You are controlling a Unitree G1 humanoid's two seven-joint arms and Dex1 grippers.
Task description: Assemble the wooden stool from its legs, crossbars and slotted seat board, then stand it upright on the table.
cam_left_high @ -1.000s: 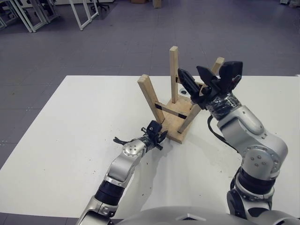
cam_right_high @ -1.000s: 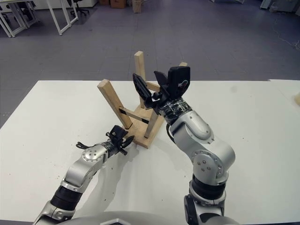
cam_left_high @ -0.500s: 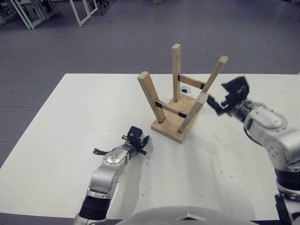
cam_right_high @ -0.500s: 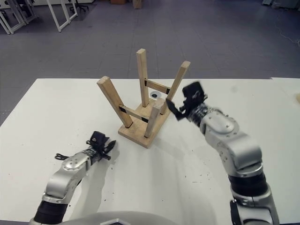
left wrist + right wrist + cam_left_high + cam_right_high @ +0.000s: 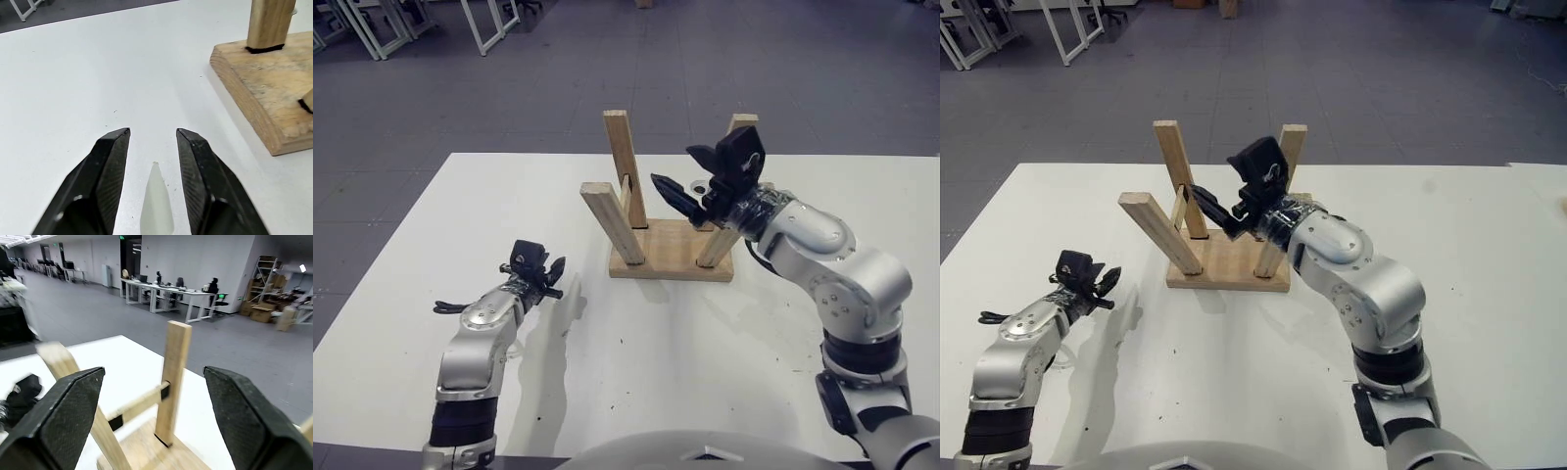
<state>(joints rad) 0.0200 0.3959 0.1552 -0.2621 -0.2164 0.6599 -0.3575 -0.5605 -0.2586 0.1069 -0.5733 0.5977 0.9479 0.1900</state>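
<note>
**Assembled stool (image 5: 671, 257) stands upside down mid-table, not yet righted**

Pale, square-cut legs (image 5: 625, 166) rise from the thick, rough-grained seat board (image 5: 264, 103), which lies flat on the smooth white table (image 5: 460, 225). Dark bands mark the crossbar (image 5: 139, 404) joints. The right gripper (image 5: 680, 176) hangs among the legs, fingers spread wide and empty. The left gripper (image 5: 153, 133), also parted and empty, sits low over the table, apart from the board. A one-sided lift could twist a leg loose or topple the stool sideways.

Nothing legible — far green signs (image 5: 121, 237) seem too blurred.
</note>
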